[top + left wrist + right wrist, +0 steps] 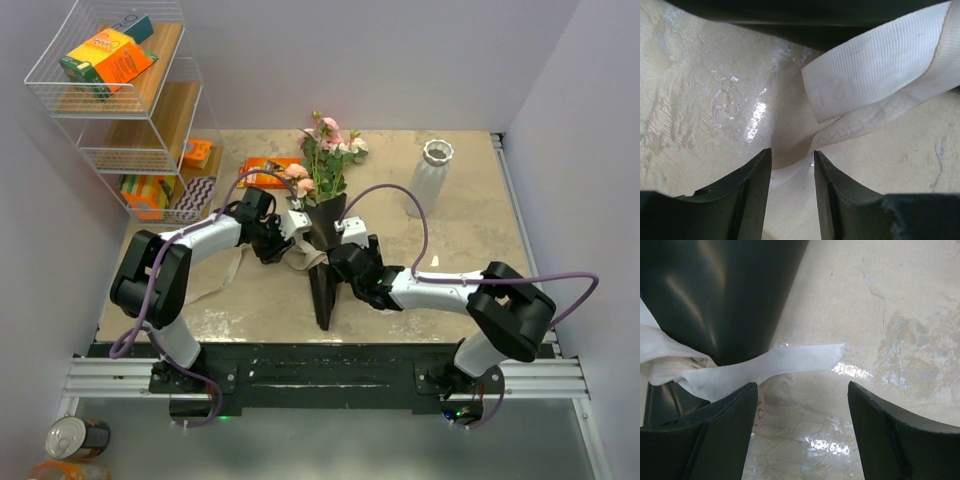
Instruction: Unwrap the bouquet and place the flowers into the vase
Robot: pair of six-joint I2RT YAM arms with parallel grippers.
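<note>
The bouquet (322,160) of pink flowers lies mid-table, its stems in a black wrap (326,262) tied with a white ribbon (298,247). A white ribbed vase (432,176) stands upright at the back right. My left gripper (277,243) is at the wrap's left side; in the left wrist view it (792,155) is open, with a ribbon (875,85) loop running down between the fingertips. My right gripper (346,263) is at the wrap's right side, open (802,387) over bare table. A ribbon tail (790,362) lies just ahead of it, beside the black wrap (725,295).
A wire shelf (120,100) with boxes stands at the back left. An orange packet (266,172) lies behind the left arm. A pale strip (215,278) lies on the table under the left forearm. Walls close in on both sides.
</note>
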